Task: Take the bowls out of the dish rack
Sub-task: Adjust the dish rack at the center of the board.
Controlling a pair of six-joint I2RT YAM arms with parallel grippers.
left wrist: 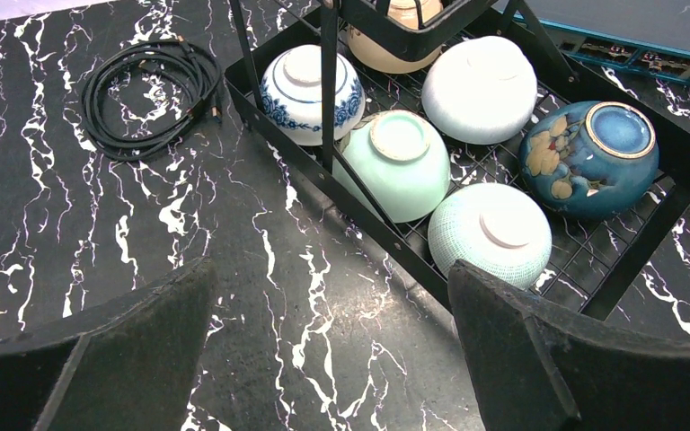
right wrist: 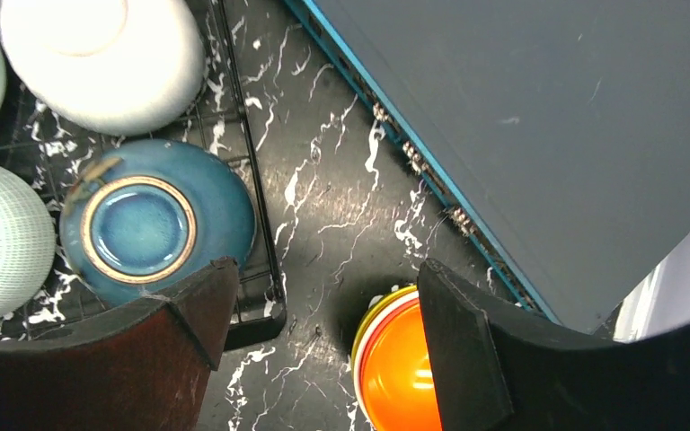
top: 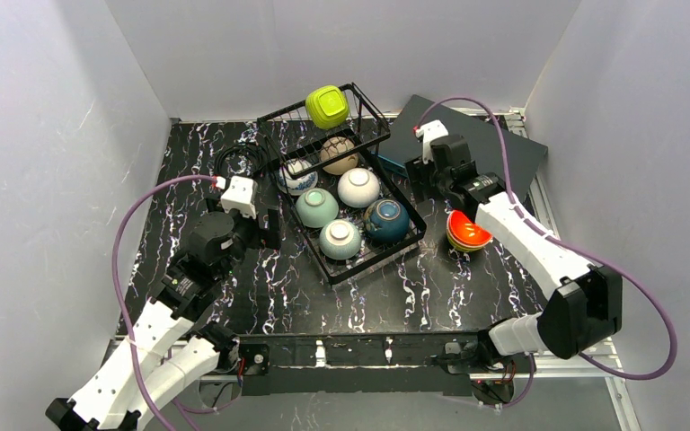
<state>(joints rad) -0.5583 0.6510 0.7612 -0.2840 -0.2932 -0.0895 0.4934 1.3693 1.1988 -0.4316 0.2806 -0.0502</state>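
Observation:
The black wire dish rack [top: 377, 258] stands mid-table. Its raised basket holds a lime green bowl [top: 327, 106]. Its tray holds upturned beige [top: 339, 154], blue-and-white [top: 298, 176], white [top: 358, 187], pale green [top: 317, 207], dark teal [top: 386, 220] and pale textured [top: 340, 239] bowls. A stack of orange and yellow bowls [top: 467, 232] sits on the table to the right of the rack. My left gripper [left wrist: 332, 359] is open and empty over the table, just left of the rack's rim [left wrist: 368, 224]. My right gripper [right wrist: 323, 341] is open and empty above the gap between the rack and the orange stack [right wrist: 404, 368].
A flat dark grey-teal box [top: 494, 148] lies at the back right, close to the right arm. A coiled black cable [top: 238, 162] lies left of the rack. White walls enclose the table on three sides.

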